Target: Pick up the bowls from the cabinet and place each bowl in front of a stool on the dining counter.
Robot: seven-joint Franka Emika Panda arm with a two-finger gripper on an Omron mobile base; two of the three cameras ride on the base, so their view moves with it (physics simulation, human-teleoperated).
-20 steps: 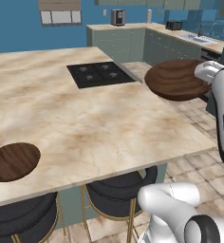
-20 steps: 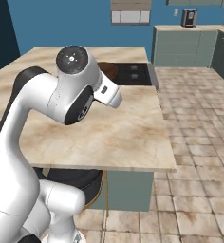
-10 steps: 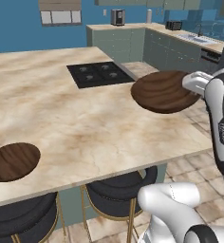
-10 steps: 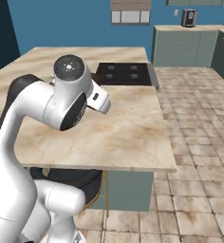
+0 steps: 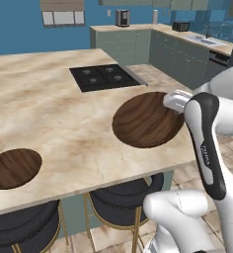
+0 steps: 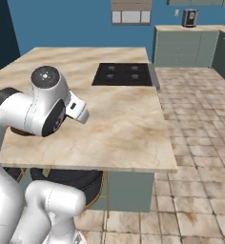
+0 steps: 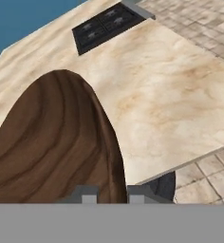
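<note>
Gripper clamps rim of wooden bowl, jaws tight, bowl low over dining counter edge, stool below. Bowl looks rigid, light, smooth-grained; shallow rim pinch may slip. Second bowl far off.

Bare dining counter between bowls; cooktop flush, no obstruction.

Wooden bowl rising from between the two closed fingertips, its rim pinched. Beyond the tips, dining counter with black cooktop; stool beside one finger.
</note>
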